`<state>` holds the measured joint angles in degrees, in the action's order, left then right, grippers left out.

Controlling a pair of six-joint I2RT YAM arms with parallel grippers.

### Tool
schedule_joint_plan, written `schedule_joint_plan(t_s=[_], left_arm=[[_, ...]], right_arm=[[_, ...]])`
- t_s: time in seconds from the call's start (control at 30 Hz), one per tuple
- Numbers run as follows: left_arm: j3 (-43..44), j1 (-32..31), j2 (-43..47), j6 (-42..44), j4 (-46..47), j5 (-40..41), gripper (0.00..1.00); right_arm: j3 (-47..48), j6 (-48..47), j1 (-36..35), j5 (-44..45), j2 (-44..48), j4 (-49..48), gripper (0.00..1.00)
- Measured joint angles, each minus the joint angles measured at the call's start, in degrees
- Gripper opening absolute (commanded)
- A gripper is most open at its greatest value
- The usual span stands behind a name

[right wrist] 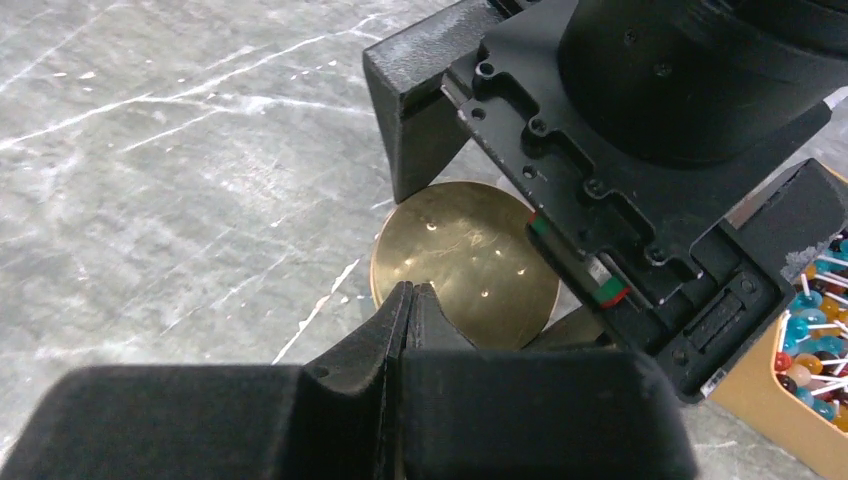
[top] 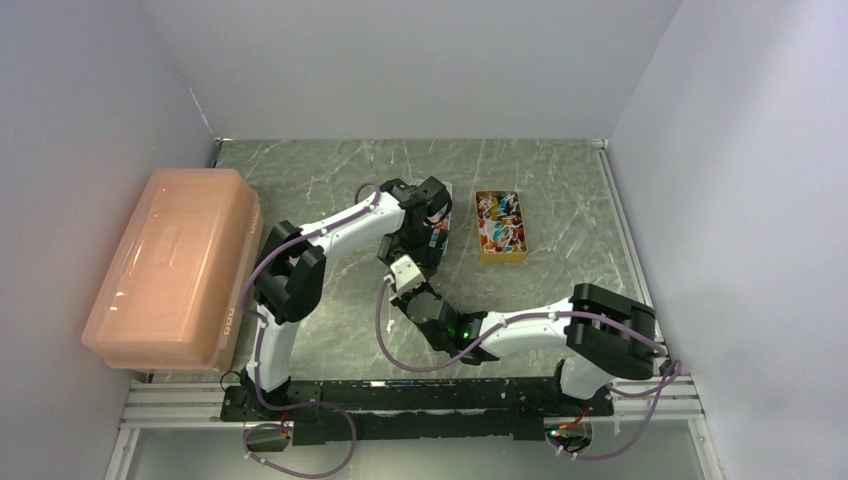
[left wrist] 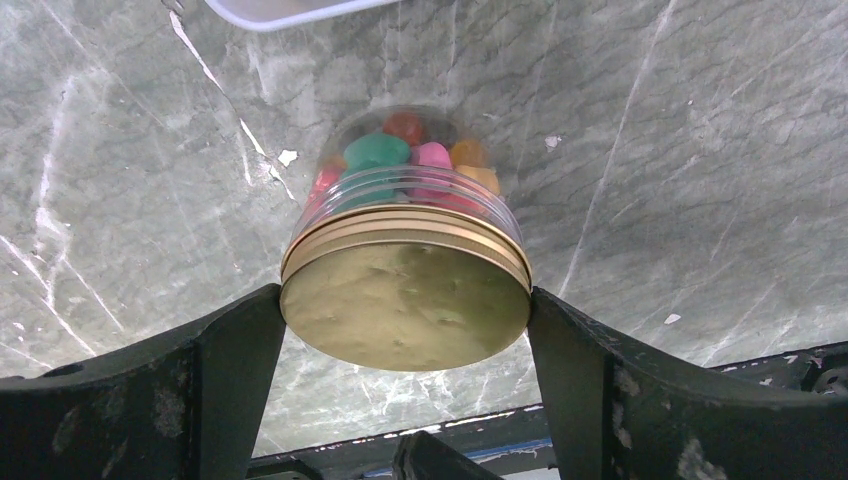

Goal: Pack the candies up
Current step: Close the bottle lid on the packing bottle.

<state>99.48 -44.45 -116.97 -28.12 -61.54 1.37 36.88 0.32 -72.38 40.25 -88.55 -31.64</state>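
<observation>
A clear jar with a gold lid holds the candies, which are green, pink, red and orange. My left gripper is shut on the lid, one finger pressed against each side, with the jar over the marble table. In the top view the left gripper is at mid-table and the jar is mostly hidden under it. My right gripper is shut and empty. Its tips are right next to the same gold lid, beneath the left gripper's body. In the top view the right gripper is just in front of the left one.
A small yellow box of lollipops stands right of the grippers and shows at the right wrist view's edge. A large pink lidded bin fills the table's left side. A white container rim lies beyond the jar.
</observation>
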Motion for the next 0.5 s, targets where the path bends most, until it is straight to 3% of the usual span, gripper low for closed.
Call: schedule_joint_plan(t_s=[0.5], left_arm=[[0.0,0.0,-0.2,0.1,0.3,0.0,0.93]], right_arm=[[0.4,-0.1,4.5,-1.7,-6.3,-4.3,0.00]])
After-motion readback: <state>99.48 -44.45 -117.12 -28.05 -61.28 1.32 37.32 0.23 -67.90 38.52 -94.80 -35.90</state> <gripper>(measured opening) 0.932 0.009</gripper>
